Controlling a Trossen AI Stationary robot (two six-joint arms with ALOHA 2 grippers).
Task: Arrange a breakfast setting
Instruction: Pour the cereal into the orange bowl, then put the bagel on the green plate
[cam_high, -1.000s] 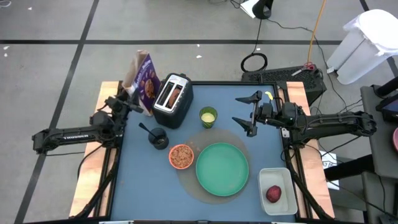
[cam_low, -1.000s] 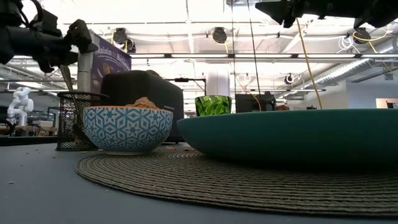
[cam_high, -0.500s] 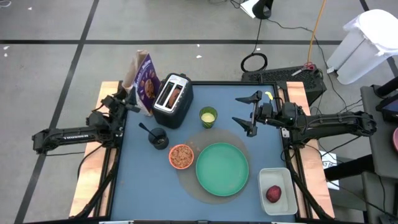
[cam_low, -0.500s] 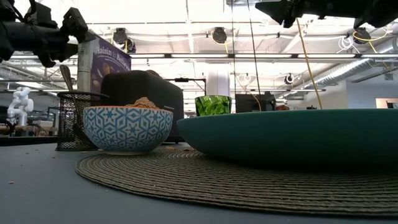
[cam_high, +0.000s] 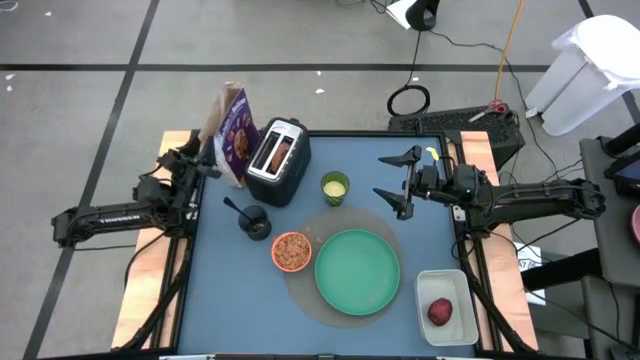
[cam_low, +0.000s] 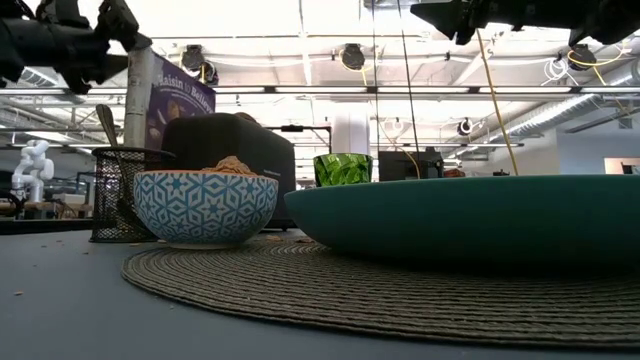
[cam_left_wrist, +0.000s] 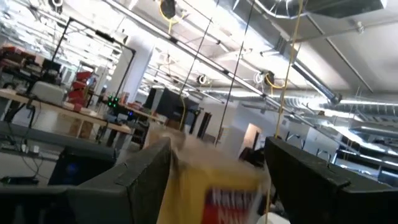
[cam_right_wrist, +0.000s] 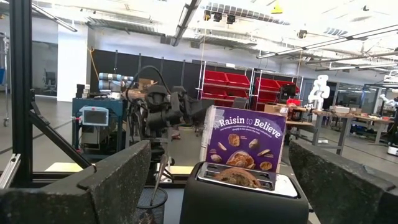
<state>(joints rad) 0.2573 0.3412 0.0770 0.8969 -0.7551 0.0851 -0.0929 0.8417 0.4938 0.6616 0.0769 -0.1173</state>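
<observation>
high view: overhead, straight down, whole table (cam_high: 220, 290) and both arms in frame. low view: at tabletop level, very near the green plate (cam_low: 480, 215) and woven mat (cam_low: 400, 290), facing the room. left wrist view: close on the cereal box (cam_left_wrist: 211, 186), angled up at the ceiling. right wrist view: level across the table; shares the toaster (cam_right_wrist: 239, 186) and cereal box with the high and low views.

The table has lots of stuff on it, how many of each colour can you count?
Green: 2, plate and cup
Purple: 1, cereal box
Black: 2, toaster and mesh holder
White: 1, tub
Dark red: 1, fruit
Blue and white: 1, bowl
Total: 8
</observation>
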